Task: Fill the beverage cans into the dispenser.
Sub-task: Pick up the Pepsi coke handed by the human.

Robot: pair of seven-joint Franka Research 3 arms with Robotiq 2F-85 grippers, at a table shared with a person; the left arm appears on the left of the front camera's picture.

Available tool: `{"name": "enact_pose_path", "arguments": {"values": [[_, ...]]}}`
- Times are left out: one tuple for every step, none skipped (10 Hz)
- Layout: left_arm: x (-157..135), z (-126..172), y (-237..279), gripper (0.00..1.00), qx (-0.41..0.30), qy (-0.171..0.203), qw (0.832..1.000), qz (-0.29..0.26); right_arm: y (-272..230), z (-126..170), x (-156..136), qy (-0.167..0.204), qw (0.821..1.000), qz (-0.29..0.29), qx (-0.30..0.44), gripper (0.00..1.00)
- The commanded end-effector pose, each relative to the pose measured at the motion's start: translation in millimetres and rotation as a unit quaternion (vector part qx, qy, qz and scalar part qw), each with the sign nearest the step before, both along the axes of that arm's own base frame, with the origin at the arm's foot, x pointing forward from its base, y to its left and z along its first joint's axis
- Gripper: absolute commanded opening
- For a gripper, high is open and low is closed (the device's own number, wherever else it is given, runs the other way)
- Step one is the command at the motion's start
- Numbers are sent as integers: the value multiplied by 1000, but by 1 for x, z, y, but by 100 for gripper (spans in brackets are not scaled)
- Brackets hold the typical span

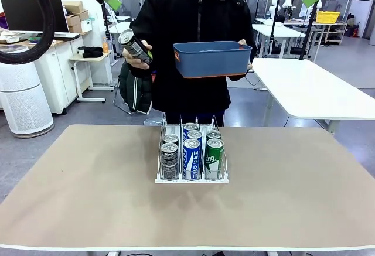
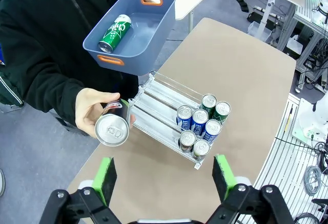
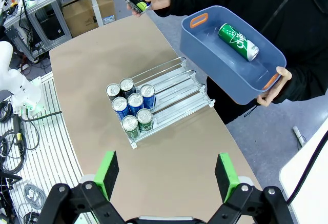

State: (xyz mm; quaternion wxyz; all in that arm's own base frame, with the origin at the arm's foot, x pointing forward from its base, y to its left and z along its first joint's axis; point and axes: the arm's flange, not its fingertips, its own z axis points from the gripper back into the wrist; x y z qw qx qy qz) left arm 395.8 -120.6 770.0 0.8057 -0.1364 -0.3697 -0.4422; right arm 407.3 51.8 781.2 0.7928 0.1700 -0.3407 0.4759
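front view: held can (image 1: 136,48) tilted up-left

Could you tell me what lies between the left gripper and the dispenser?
In the left wrist view the stretch of table between the left gripper and the dispenser is bare; the person's hand holding a black can sits off to one side.

A wide tan counter (image 1: 88,197) with a pale edge spans the foreground. One thing rests directly on it: a small wire dispenser (image 2: 156,101) with a white base, near the middle, its back end close to the far edge.
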Motion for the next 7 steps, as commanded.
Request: {"name": "enact_pose_path", "arguments": {"values": [[-2, 0, 2, 100, 0, 3, 1000, -2, 1, 0, 0, 2, 1000, 3, 4, 100], [0, 0, 0, 100, 0, 0, 1000, 0, 1, 0, 0, 2, 1000, 3, 4, 100], [15, 0, -3, 100, -26, 61, 998, -9, 1, 0, 0, 2, 1000, 3, 4, 100], [38, -7, -2, 100, -8, 76, 997, -29, 1, 0, 0, 2, 1000, 3, 4, 100], [53, -13, -2, 100, 9, 72, 997, -15, 1, 0, 0, 2, 1000, 3, 4, 100], [60, -17, -1, 100, 24, 64, 998, -13, 1, 0, 0, 2, 1000, 3, 4, 100], [65, -22, -4, 100, 36, 54, 998, 2, 1, 0, 0, 2, 1000, 3, 4, 100]]}}
